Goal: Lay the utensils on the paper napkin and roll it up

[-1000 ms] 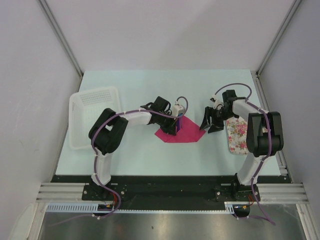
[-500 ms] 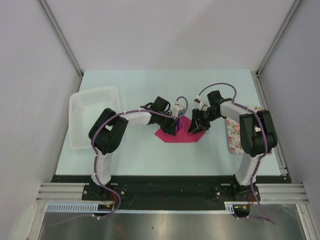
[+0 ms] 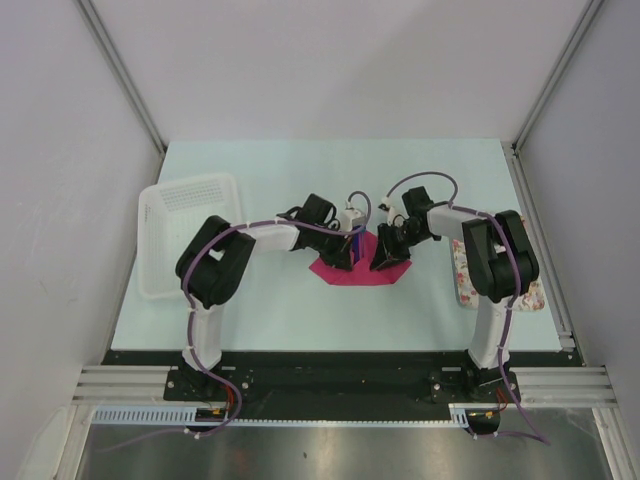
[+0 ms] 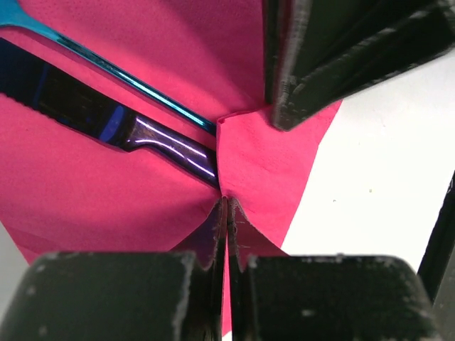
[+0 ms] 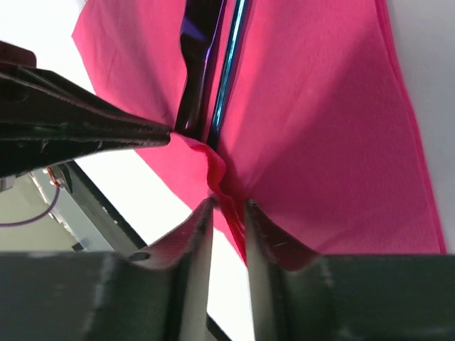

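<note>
The magenta paper napkin [image 3: 362,270] lies mid-table with the dark blue utensils [image 4: 146,135] resting on it: a knife-like piece and a slim teal-blue handle [image 5: 229,64] side by side. My left gripper [image 4: 226,207] is shut on a raised fold of the napkin's edge, right beside the utensils. My right gripper [image 5: 229,207] has come in from the opposite side. Its jaws are narrow but still apart, and a pinched-up ridge of napkin [image 5: 217,174] lies between them. From above, both grippers [image 3: 350,250] [image 3: 383,258] meet over the napkin.
A white perforated basket [image 3: 185,235] sits at the left edge of the table. A floral-patterned tray [image 3: 480,272] lies at the right, under the right arm's elbow. Grey walls close in on both sides.
The right gripper has swung left from beside the floral tray onto the napkin's right part, and its jaws have narrowed. The left gripper has kept its pinch in place.
</note>
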Tool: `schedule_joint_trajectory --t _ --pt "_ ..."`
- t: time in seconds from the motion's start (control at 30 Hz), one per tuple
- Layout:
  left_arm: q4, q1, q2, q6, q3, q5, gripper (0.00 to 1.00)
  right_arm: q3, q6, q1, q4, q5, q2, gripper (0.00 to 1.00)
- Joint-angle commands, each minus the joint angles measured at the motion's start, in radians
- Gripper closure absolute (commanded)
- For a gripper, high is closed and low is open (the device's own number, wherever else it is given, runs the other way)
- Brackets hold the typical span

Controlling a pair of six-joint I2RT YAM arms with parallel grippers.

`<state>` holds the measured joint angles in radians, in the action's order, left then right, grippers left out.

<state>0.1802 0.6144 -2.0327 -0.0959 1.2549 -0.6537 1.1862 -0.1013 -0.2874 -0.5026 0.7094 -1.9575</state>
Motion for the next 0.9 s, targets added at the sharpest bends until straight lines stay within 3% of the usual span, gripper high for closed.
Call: schedule_joint_trajectory --t 0.0,0.13,0.27,0.53,0.67,0.87 --pt "-0.039 -0.018 0.037 0.041 -0.023 -0.061 0.97 0.046 -0.008 -0.013 0.035 0.024 -0.034 0.83" --pt "-0.117 -0.047 0.063 0.09 -0.055 -0.11 0.82 0.056 -0.002 -0.012 0.03 0.003 -0.041 0.95" --pt "-0.218 -0.073 0.092 0.188 -0.092 -0.185 0.7 0.059 -0.003 -0.012 0.029 0.001 -0.041 0.96" --pt "-0.315 -0.077 0.082 0.28 -0.095 -0.201 0.69 0.062 -0.009 -0.012 0.035 0.015 -0.04 0.99" --pt "-0.321 -0.077 0.062 0.291 -0.081 -0.178 0.63 0.059 -0.014 -0.01 0.036 0.012 -0.035 1.0" --pt "-0.326 -0.076 0.02 0.305 -0.051 -0.159 0.6 0.056 -0.015 -0.01 0.033 0.013 -0.034 1.0"
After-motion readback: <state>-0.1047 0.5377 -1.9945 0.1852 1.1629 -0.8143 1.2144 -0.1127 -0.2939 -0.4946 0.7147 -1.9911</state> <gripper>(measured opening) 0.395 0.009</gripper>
